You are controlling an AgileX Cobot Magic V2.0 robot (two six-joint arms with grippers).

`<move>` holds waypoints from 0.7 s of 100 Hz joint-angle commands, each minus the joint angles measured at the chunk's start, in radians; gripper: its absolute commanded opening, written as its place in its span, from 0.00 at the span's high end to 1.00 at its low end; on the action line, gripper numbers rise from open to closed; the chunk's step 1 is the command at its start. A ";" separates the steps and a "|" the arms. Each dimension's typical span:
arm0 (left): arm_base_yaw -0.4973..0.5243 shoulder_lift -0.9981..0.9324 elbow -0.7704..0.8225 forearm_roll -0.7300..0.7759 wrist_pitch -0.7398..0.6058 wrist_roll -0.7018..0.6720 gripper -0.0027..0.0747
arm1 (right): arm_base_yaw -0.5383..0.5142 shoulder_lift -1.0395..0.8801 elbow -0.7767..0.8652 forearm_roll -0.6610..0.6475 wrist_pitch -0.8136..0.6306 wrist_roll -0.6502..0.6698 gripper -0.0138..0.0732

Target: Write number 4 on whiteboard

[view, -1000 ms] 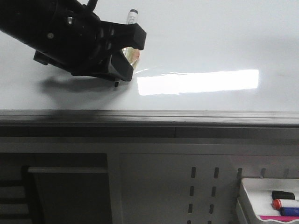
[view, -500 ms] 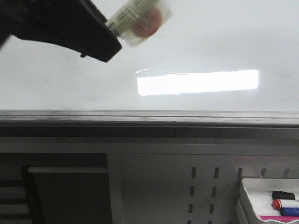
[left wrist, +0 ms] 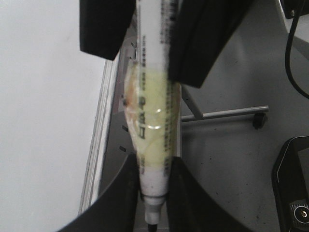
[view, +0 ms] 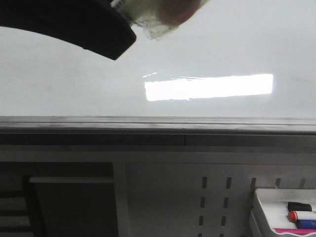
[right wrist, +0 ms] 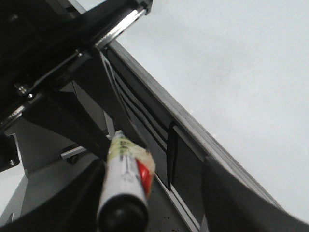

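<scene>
Left gripper has lifted up and away from the whiteboard in the last second, now at the top-left of the front view, jaws clamped on a taped marker. Board surface shows glare only, no stroke visible, so I'd judge the number 4 not yet started. Right gripper has the same marker between its open fingers; not gripping it yet. Count: one board, one held marker, three or so more in the tray at the lower right.
</scene>
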 commanded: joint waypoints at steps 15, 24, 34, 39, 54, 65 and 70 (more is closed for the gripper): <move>-0.011 -0.021 -0.026 -0.023 -0.036 0.001 0.99 | 0.000 0.033 -0.057 0.014 -0.047 -0.010 0.40; -0.011 -0.021 -0.026 -0.023 -0.035 0.001 0.99 | 0.000 0.053 -0.057 0.027 -0.027 -0.010 0.40; -0.011 -0.021 -0.026 -0.023 -0.033 0.001 0.99 | 0.000 0.068 -0.062 0.027 -0.027 -0.010 0.40; -0.011 -0.021 -0.026 -0.023 -0.031 0.001 0.99 | 0.000 0.073 -0.060 0.027 -0.027 -0.010 0.40; -0.011 -0.002 -0.026 -0.023 -0.013 0.001 0.99 | 0.000 0.080 -0.060 0.027 -0.005 -0.010 0.40; -0.011 0.012 -0.026 -0.023 -0.008 0.001 0.99 | 0.000 0.080 -0.060 0.030 0.027 -0.010 0.51; -0.011 0.012 -0.026 -0.023 -0.014 0.001 0.99 | 0.000 0.080 -0.060 0.032 0.047 -0.010 0.60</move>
